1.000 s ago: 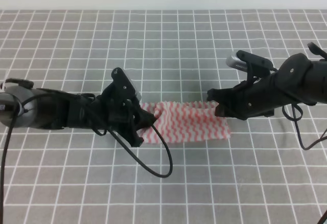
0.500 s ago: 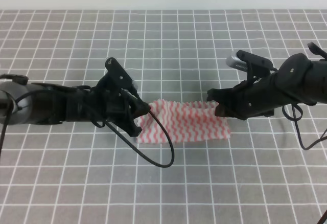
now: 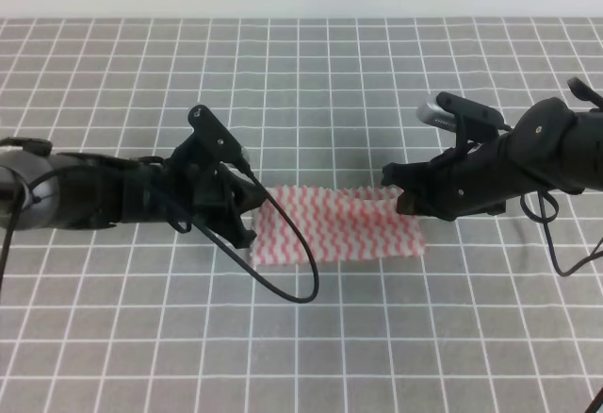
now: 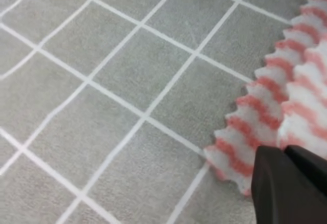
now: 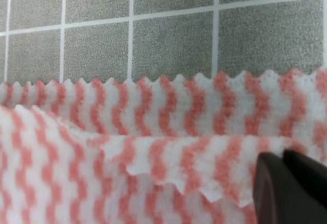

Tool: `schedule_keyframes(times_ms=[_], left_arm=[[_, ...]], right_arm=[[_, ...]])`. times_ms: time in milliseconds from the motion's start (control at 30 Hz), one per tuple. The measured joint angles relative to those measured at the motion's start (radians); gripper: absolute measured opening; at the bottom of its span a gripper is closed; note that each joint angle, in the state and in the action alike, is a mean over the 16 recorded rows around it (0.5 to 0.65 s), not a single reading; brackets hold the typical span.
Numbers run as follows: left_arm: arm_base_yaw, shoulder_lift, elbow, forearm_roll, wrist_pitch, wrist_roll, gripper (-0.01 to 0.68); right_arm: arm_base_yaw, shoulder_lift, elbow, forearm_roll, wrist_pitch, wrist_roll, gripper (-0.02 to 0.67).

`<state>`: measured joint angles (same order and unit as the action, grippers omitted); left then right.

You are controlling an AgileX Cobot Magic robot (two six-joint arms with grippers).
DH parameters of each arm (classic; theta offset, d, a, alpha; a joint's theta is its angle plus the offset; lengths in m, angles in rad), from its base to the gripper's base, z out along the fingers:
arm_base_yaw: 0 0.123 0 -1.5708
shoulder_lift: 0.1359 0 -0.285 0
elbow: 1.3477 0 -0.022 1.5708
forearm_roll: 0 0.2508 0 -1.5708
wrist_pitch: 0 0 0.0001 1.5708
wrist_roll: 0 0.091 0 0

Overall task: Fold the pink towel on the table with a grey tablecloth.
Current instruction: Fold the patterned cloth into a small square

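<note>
A: The pink towel (image 3: 339, 237) lies as a long doubled strip in the middle of the table with a grey tablecloth (image 3: 301, 83), one arm at each end.

B: The left gripper (image 3: 250, 217) sits at the strip's left end. From the left wrist view only a dark fingertip (image 4: 288, 185) shows, resting on the zigzag corner. Whether those jaws are clamped or slack, I cannot tell.

A: Same story on the other side. The right gripper (image 3: 400, 191) is down at the right end, and its wrist camera shows one dark finger (image 5: 288, 188) over the upper layer. Pinching or just pressing? I cannot tell.

B: That right wrist view is telling, though. The top layer's edge sits short of the bottom one and runs a bit crooked.

A: So if the next fold brings one short end over to the other, I'd say both layers need catching together at the corner, or the lower sheet gets left behind.

B: Agreed. Lift just enough to clear the cloth, carry it straight along the strip, and line the pinked edges up before letting go. The far end should stay pinned so the whole thing doesn't drag.
</note>
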<state>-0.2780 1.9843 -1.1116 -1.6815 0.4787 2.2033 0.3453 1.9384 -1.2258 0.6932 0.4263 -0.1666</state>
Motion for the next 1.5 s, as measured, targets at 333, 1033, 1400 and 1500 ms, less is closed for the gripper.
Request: schedule_keyframes(times_ms=[333, 1033, 1400, 1500], left_arm=[[0.0, -0.001, -0.031, -0.028, -0.035, 0.013, -0.003], [-0.002, -0.008, -0.042, -0.026, -0.085, -0.071, 0.132], [-0.003, -0.069, -0.041, -0.044, -0.031, -0.127, 0.275], [-0.008, -0.074, -0.039, -0.029, 0.0, -0.159, 0.256]], right_arm=[[0.0, 0.0, 0.0, -0.001, 0.0, 0.0, -0.015], [0.0, 0.003, 0.0, -0.002, 0.0, 0.001, -0.015], [0.0, 0.003, 0.0, -0.002, 0.0, 0.001, -0.015], [0.0, 0.003, 0.0, -0.002, 0.0, 0.001, -0.015]])
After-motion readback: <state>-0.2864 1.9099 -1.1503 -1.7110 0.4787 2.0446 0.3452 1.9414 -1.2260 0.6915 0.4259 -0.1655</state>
